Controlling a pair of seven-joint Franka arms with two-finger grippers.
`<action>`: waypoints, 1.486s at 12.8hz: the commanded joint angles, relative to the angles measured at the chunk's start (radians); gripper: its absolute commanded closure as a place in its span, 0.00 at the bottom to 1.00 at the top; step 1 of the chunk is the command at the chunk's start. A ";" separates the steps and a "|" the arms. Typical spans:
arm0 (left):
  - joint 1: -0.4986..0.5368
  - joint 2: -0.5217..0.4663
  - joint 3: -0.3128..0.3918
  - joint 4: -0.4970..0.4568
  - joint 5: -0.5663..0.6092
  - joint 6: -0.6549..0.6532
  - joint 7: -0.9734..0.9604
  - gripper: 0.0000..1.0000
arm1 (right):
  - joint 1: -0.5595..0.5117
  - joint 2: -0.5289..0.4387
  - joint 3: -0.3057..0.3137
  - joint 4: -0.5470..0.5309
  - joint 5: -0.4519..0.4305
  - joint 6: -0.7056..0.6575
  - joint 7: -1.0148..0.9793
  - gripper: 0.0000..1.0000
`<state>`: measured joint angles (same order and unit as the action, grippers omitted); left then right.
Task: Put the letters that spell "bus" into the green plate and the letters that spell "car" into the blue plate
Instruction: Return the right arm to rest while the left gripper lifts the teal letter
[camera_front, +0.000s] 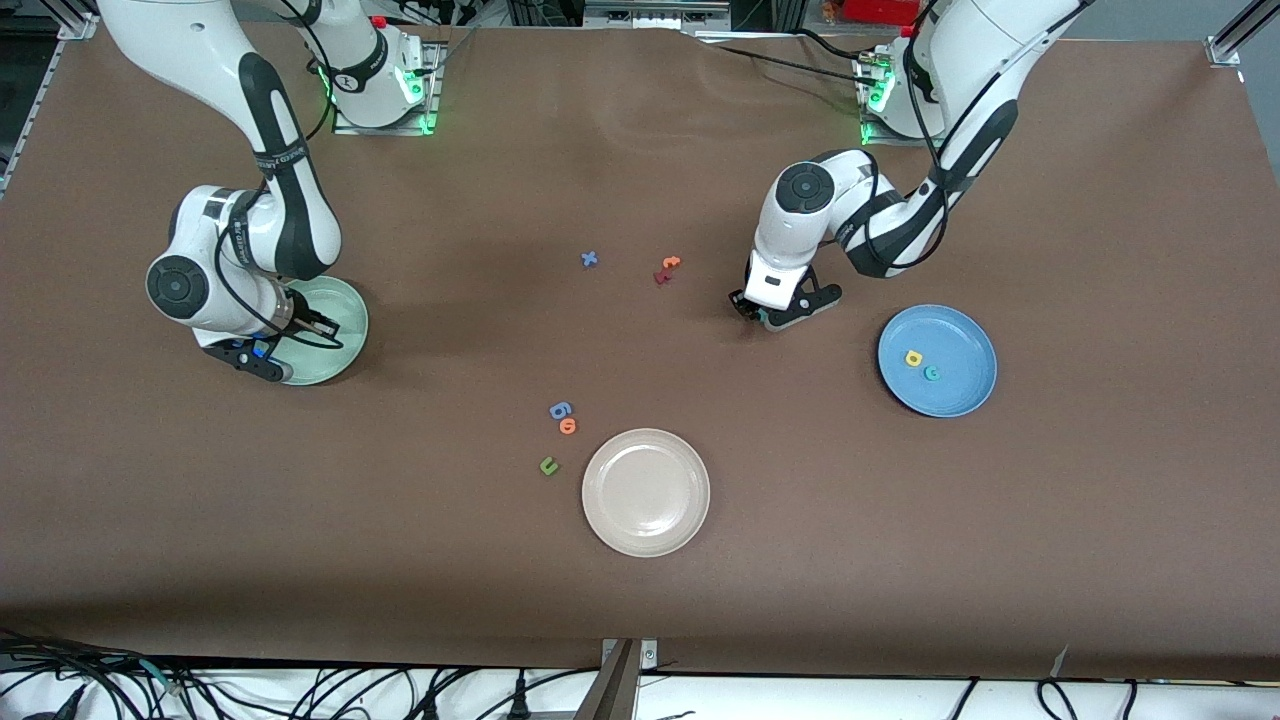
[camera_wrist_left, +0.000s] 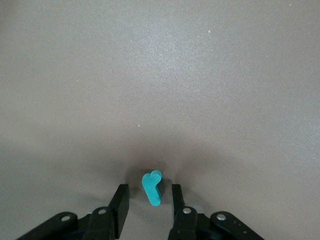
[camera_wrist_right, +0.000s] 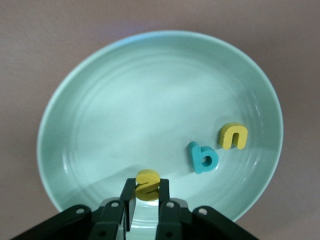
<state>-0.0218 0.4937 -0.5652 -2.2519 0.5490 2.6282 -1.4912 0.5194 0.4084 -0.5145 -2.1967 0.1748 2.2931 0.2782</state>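
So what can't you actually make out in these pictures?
- Front view: the right gripper and its arm cover part of the green plate, hiding the letters in it.
- Front view: the orange and dark red letters are too small to read.
- Left wrist view: whether the left gripper touches the teal letter standing between its fingers.
- Right wrist view: the lower part of the yellow letter, pinched between the fingers.

The left gripper (camera_wrist_left: 148, 200) is down at the table, wrist bent steeply, its fingers (camera_wrist_left: 120, 202) partly parted with a gap on each side of what stands between them. The right gripper (camera_wrist_right: 145, 196) hangs low, arm folded at the elbow, fingers pinched on a small piece.
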 joint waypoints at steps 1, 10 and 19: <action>0.013 -0.003 -0.005 -0.014 0.038 0.013 -0.029 0.62 | -0.001 -0.011 0.002 -0.017 0.017 0.019 -0.024 0.90; 0.017 0.014 -0.004 -0.005 0.038 0.015 -0.023 0.77 | 0.001 -0.069 -0.002 0.104 0.025 -0.189 -0.024 0.01; 0.017 0.019 -0.004 -0.005 0.038 0.013 -0.021 0.92 | -0.001 -0.071 -0.062 0.615 0.017 -0.831 -0.028 0.01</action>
<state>-0.0154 0.5012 -0.5639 -2.2533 0.5491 2.6307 -1.4913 0.5210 0.3243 -0.5608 -1.6822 0.1800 1.5517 0.2718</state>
